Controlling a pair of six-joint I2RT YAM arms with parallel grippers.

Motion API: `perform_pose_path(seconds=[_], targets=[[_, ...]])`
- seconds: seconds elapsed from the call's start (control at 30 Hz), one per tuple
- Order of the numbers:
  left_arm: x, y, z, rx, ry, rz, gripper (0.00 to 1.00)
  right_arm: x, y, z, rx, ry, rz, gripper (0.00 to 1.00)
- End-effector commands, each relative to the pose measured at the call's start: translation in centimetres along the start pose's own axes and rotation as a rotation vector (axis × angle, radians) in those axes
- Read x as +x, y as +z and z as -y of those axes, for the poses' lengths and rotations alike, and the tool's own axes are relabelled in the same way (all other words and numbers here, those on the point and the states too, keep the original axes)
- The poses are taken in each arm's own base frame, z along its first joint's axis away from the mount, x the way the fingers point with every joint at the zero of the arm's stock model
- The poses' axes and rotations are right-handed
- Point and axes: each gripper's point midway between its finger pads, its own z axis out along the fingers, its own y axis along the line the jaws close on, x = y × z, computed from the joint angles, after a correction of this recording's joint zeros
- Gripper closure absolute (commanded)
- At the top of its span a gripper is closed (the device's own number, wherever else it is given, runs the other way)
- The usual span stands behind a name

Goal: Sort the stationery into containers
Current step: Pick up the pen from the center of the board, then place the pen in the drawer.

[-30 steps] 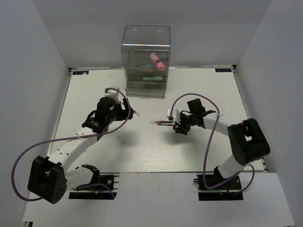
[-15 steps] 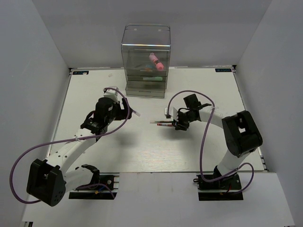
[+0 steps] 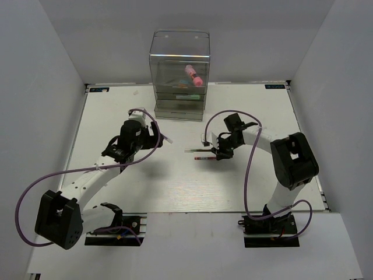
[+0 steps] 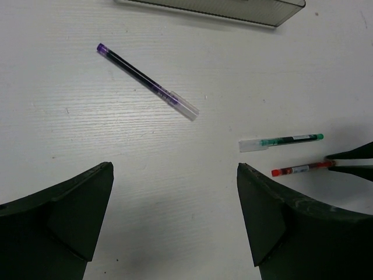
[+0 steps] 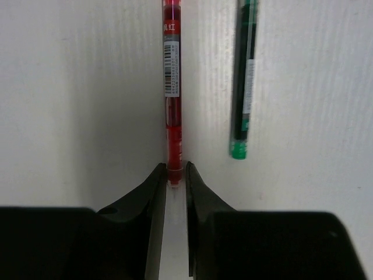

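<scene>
Right wrist view: the right claw [image 5: 175,172] is clenched on the near end of the red pen [image 5: 172,87], its two fingers pressed to either side of the barrel. The pen runs straight away from the claw over the white table [image 5: 76,87]. The green pen [image 5: 245,76] lies just beside the red one, parallel to it and apart from it, untouched.

In the left wrist view the left claw [image 4: 173,192] is released, its fingers spread wide above the table with nothing between them. Ahead of it the purple pen [image 4: 145,81] lies slanted on the table. To its right are the green pen and, nearer, the red pen with the right claw's tips at its end. A grey drawer [image 4: 233,9] edge shows at the top.

From the top view, the cabinet [image 3: 179,76] stands at the far middle of the table, well apart from both claws. A pink marker [image 3: 193,74] shows through its clear wall, in one of the upper drawers. The red and green pens lie near the table's centre, between the arms.
</scene>
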Motion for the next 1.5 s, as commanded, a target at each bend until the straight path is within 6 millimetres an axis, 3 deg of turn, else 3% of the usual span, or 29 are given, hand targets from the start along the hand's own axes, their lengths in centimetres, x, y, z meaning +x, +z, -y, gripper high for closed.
perform_pose_path(seconds=[0.0, 0.13, 0.23, 0.3, 0.33, 0.47, 0.6, 0.73, 0.77, 0.8, 0.9, 0.97, 1.3, 1.33, 1.37, 1.47], targets=[[0.1, 0.3, 0.2, 0.0, -0.038, -0.027, 0.03, 1.2, -0.4, -4.1, -0.113, 0.038, -0.052, 1.0], [0.9, 1.0, 0.3, -0.011, -0.073, -0.072, 0.02, -3.6, -2.7, -2.7, -0.03, -0.025, 0.048, 1.0], [1.1, 1.3, 0.0, -0.028, -0.096, -0.089, 0.01, -7.5, -4.1, 0.3, 0.097, -0.068, 0.111, 1.0], [2.0, 1.9, 0.0, -0.035, -0.136, -0.12, 0.01, -10.4, -5.8, 4.0, 0.26, -0.1, 0.143, 1.0], [2.2, 2.1, 0.0, -0.04, -0.151, -0.128, 0.01, -11.2, -6.0, 4.7, 0.294, -0.111, 0.148, 1.0], [4.2, 2.8, 0.0, -0.074, -0.241, -0.222, 0.01, -15.6, -8.6, 11.7, 0.55, -0.15, 0.177, 1.0], [4.2, 3.3, 0.5, -0.098, -0.362, -0.234, 0.01, -18.3, -9.8, 16.0, 0.697, -0.175, 0.19, 1.0], [4.6, 4.1, 0.6, -0.116, -0.483, -0.217, 0.01, -18.9, -9.1, 20.1, 0.779, -0.198, 0.143, 1.0], [4.2, 4.3, 1.0, -0.112, -0.538, -0.202, 0.02, -20.0, -9.8, 21.0, 0.805, -0.231, 0.145, 1.0], [4.4, 4.7, 0.8, -0.126, -0.556, -0.201, 0.02, -19.5, -8.6, 21.9, 0.795, -0.234, 0.127, 1.0], [4.1, 5.7, 1.3, -0.125, -0.625, -0.201, 0.02, -19.8, -8.1, 23.5, 0.82, -0.284, 0.103, 1.0], [3.9, 6.5, 1.5, -0.134, -0.656, -0.207, 0.03, -19.1, -6.4, 24.2, 0.807, -0.302, 0.077, 1.0], [3.1, 8.7, 1.6, -0.175, -0.717, -0.193, 0.05, -17.6, -2.4, 25.6, 0.774, -0.329, 0.033, 1.0], [3.7, 9.1, 1.4, -0.19, -0.728, -0.206, 0.05, -17.3, -1.9, 25.7, 0.768, -0.332, 0.024, 0.96], [3.2, 9.4, 1.6, -0.186, -0.74, -0.2, 0.05, -17.1, -1.6, 25.7, 0.767, -0.331, 0.015, 0.82], [3.7, 10.2, 1.4, -0.222, -0.754, -0.217, 0.06, -16.5, -1.1, 25.7, 0.764, -0.323, -0.003, 0.63]])
